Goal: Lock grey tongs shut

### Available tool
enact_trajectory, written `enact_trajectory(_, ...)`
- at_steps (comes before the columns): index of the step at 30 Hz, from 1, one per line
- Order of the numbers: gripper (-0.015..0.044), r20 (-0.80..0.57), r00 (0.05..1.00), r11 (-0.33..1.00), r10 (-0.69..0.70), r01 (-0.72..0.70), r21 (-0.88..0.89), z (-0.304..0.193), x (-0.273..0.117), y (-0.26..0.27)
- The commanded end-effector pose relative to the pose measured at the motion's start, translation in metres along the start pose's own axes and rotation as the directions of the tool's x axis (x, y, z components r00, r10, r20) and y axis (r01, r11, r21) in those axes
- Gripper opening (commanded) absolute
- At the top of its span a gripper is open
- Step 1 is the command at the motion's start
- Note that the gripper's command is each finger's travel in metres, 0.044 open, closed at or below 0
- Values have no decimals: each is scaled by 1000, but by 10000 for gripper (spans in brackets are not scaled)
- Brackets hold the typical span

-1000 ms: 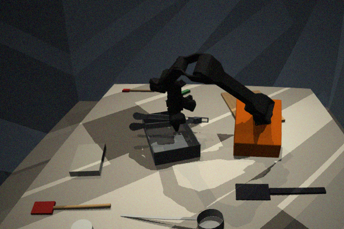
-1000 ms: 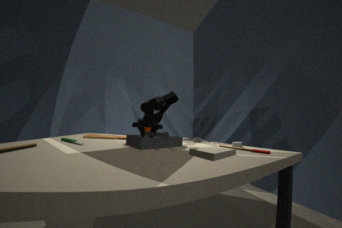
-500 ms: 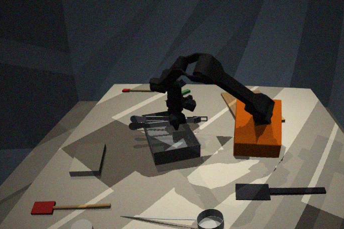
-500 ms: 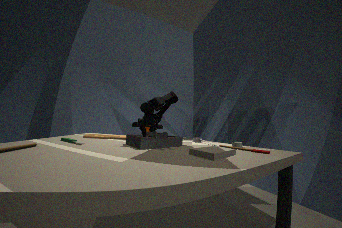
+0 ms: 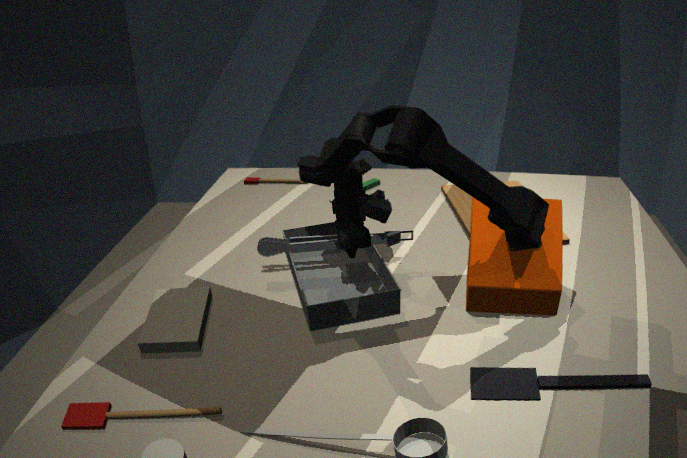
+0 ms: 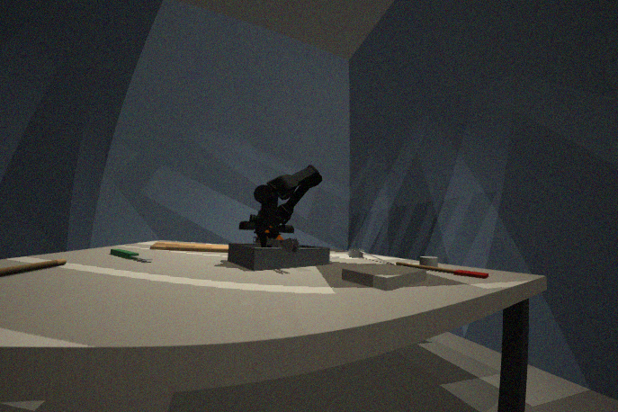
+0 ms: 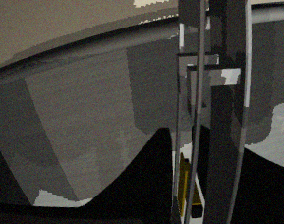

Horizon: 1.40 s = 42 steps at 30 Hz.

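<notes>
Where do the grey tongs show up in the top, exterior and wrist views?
Top: the tongs lie left of centre, across the roasting tin.
Exterior: centre, small, tips above the tin's wall.
Wrist: right of centre, running top to bottom.
Shared landmark: the roasting tin.
</notes>
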State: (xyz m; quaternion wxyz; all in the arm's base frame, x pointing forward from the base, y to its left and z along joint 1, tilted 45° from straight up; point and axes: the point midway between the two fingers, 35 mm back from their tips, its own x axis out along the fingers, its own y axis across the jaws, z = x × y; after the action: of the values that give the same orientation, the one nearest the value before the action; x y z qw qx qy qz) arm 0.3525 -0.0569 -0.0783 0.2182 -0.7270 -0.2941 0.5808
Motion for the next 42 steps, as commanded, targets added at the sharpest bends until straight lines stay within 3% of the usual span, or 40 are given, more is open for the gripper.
enact_trajectory(1, 21, -1, 1000, 1000, 0, 0, -2, 0, 0, 0)
enact_trajectory(9, -150, -1, 1000, 1000, 0, 0, -2, 0, 0, 0)
enact_trajectory(15, -150, 0, 1000, 1000, 3, -3, -1, -2, -16, 2)
enact_trajectory(23, -150, 1, 1000, 1000, 2, -2, 5, 0, -124, 2)
enact_trajectory(35, -150, 4, 1000, 1000, -3, 3, 14, 1, -125, 2)
enact_trajectory(42, -150, 5, 1000, 992, 14, -14, 124, 23, -130, 37)
